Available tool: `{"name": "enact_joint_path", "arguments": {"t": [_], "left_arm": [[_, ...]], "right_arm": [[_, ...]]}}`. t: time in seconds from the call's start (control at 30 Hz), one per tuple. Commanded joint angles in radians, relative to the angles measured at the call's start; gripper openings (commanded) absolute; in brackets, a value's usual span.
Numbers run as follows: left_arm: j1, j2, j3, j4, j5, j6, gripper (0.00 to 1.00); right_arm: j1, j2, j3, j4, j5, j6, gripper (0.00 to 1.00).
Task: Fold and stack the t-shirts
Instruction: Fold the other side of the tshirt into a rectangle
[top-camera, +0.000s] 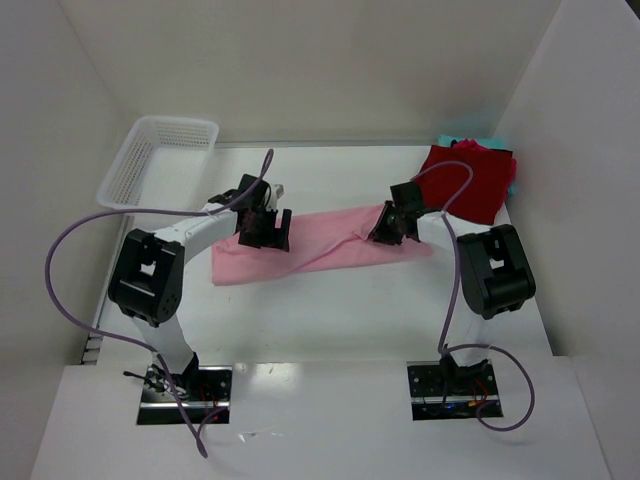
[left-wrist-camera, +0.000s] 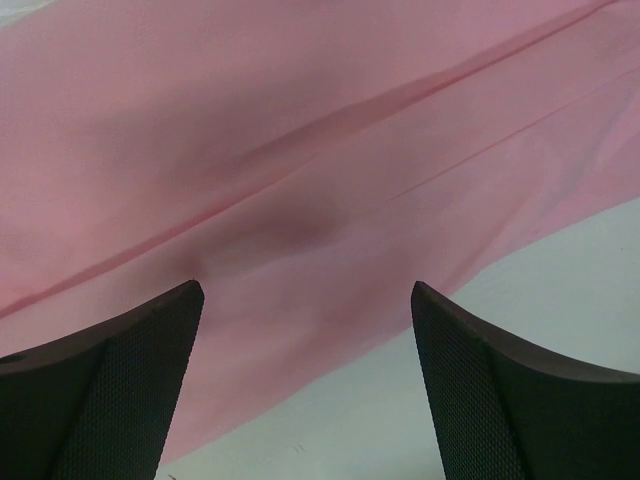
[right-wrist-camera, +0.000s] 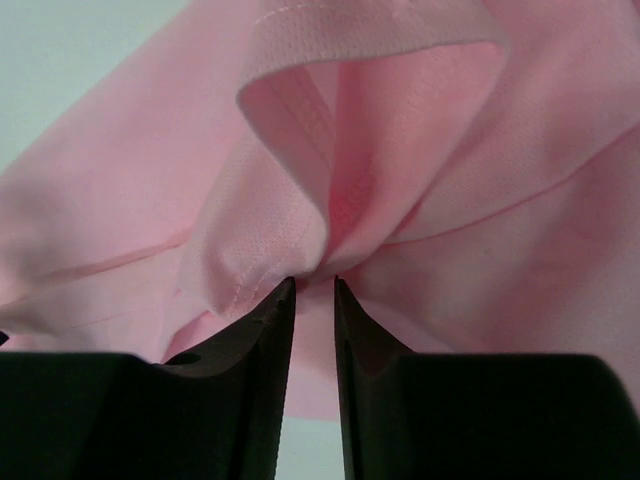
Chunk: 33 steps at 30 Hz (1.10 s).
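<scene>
A light pink t-shirt (top-camera: 320, 252) lies folded into a long band across the middle of the table. My left gripper (top-camera: 264, 229) hovers over its left part, jaws wide open and empty; the left wrist view shows pink cloth (left-wrist-camera: 300, 180) below the fingers (left-wrist-camera: 120, 380). My right gripper (top-camera: 392, 228) is shut on a bunched fold of the pink shirt (right-wrist-camera: 290, 230) near its right end. A dark red folded shirt (top-camera: 468, 180) lies at the back right, with a teal one (top-camera: 455, 139) showing at its far edge.
A white mesh basket (top-camera: 160, 158) stands at the back left. White walls enclose the table on the left, back and right. The purple cables (top-camera: 70, 250) loop from both arms.
</scene>
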Motion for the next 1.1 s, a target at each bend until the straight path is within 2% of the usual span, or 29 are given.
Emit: {"name": "enact_joint_path", "arguments": {"t": [0.0, 0.53, 0.77, 0.9, 1.07], "left_arm": [[0.0, 0.034, 0.044, -0.02, -0.042, -0.021, 0.92], [0.0, 0.064, 0.044, -0.057, -0.091, -0.031, 0.92], [0.0, 0.064, 0.043, -0.057, -0.102, -0.04, 0.93], [0.0, 0.055, 0.033, -0.057, -0.111, -0.04, 0.93], [0.0, 0.046, 0.024, -0.057, -0.121, -0.04, 0.93]], "right_arm": [[0.015, 0.016, 0.085, 0.048, 0.022, -0.004, 0.26], [0.015, 0.221, 0.27, 0.088, 0.036, -0.024, 0.24], [0.015, 0.231, 0.359, 0.111, 0.076, -0.033, 0.25], [0.015, 0.266, 0.385, 0.134, 0.013, -0.022, 0.29], [0.024, 0.278, 0.405, 0.134, 0.003, -0.013, 0.29]]}}
